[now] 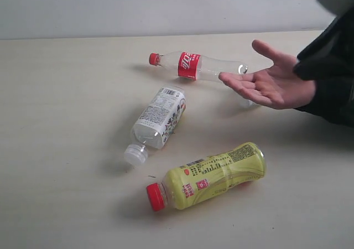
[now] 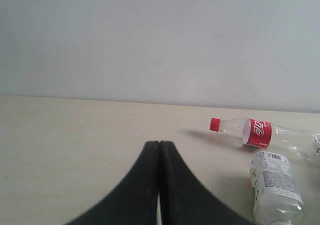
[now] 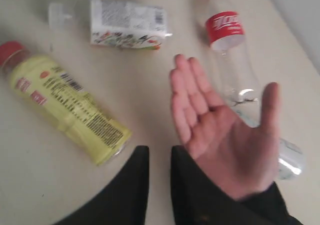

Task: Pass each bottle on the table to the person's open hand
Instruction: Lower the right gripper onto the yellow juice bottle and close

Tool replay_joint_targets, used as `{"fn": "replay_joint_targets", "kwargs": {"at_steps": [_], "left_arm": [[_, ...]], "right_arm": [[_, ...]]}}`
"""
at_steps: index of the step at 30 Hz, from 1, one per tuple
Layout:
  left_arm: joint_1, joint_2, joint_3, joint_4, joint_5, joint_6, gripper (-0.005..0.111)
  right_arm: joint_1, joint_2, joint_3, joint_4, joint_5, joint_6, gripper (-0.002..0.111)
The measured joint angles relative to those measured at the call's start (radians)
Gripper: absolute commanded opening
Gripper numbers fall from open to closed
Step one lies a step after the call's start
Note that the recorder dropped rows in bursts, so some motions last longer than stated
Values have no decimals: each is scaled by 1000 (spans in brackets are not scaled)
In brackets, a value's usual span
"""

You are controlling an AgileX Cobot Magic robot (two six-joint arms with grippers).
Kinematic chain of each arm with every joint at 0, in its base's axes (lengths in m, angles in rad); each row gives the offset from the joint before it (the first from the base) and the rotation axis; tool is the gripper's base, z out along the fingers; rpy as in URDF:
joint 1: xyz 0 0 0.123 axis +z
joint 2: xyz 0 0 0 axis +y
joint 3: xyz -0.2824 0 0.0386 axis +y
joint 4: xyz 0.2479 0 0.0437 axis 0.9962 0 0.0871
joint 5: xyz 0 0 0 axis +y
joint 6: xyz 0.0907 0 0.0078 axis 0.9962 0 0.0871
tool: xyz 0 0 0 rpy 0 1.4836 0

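Our left jaws are pressed flat together, their black tips touching, with nothing between them. They sit well above the bare table (image 1: 66, 149), with the bottles off to one side. Our right jaws stand a narrow slit apart, and only table surface shows through the gap, so they hold nothing either.

Just beside the right jaws, the person's open hand (image 3: 220, 135) is held palm up with the fingers spread, reaching out of a dark sleeve (image 1: 332, 88) at the right of the exterior view. The hand is empty.

All the bottles we can make out lie on their sides on the table. The slim clear bottle (image 1: 196, 66) with the red cap and red label lies farthest back, its base close by the person's fingertips. The white-capped bottle (image 1: 157, 119) lies in the middle, cap towards the near edge. The yellow-green bottle (image 1: 213, 174) with the red cap lies nearest, apart from the other two. A bit of clear plastic (image 3: 290, 160) shows past the hand, mostly hidden by it, and we cannot tell what it is.
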Motion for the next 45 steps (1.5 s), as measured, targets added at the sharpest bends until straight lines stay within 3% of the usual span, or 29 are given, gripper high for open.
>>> {"fn": "replay_joint_targets", "kwargs": {"at_steps": [5,7,19,24,34,45], "left_arm": [[0,0,0,0,0,0,0],[0,0,0,0,0,0,0],[0,0,0,0,0,0,0],[0,0,0,0,0,0,0],[0,0,0,0,0,0,0],[0,0,0,0,0,0,0]], "right_arm": [[128,111,0,-102,27,47,57],[175,162,0,-114,27,54,61],[429,423,0,-168,-37,14,73],[505,500,0,-271,-95,13,73],[536,606,0,-354,-209,13,80],[536,673,-2,-392,-287,13,80]]}}
